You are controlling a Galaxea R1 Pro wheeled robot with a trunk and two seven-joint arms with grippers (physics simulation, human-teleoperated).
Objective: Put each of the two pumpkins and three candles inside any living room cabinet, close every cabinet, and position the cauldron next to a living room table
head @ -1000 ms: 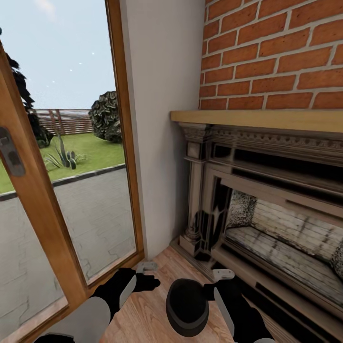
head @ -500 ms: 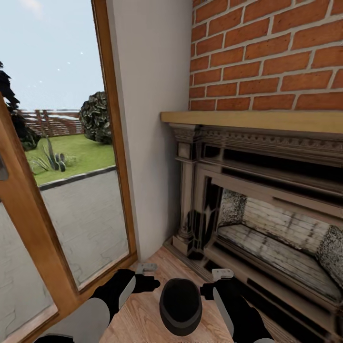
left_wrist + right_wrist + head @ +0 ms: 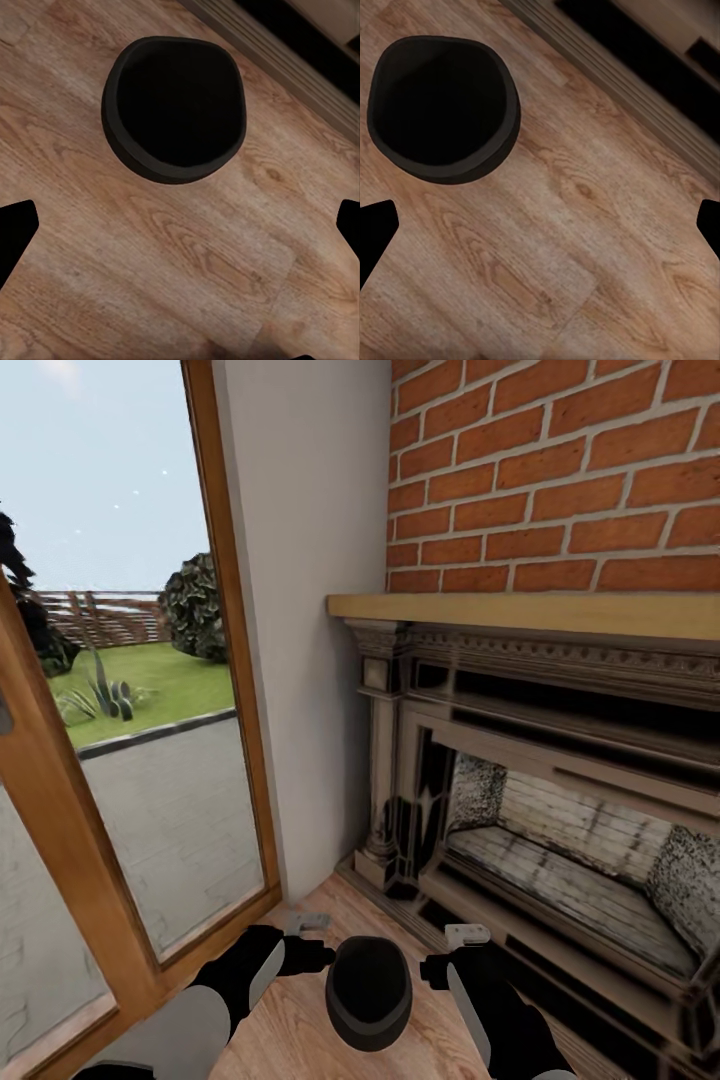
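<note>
— Where is the squat matte black cauldron with the wide round mouth (image 3: pixel 368 992) relative to your jaws?

— It stands upright on the light wood plank floor (image 3: pixel 300 1020), between my two grippers, mouth up. My left gripper (image 3: pixel 309 937) hangs just to one side of it, my right gripper (image 3: pixel 460 950) to the other. Neither touches it.

— And from the wrists?

— Through my left wrist camera the cauldron (image 3: pixel 174 109) lies ahead of the spread fingertips (image 3: pixel 15 232), on bare planks, outside the gap between them. Through the right wrist camera it (image 3: pixel 442 109) sits ahead and off toward one fingertip (image 3: pixel 375 229), again clear of the gap.

— So the jaws?

— Both pairs are spread wide and hold nothing.

— What lies beyond?

— Past my right gripper is the ornate dark fireplace surround (image 3: pixel 560 790) under a red brick chimney (image 3: pixel 560 470). Past my left gripper is a wood-framed glass door (image 3: pixel 130 760).
</note>
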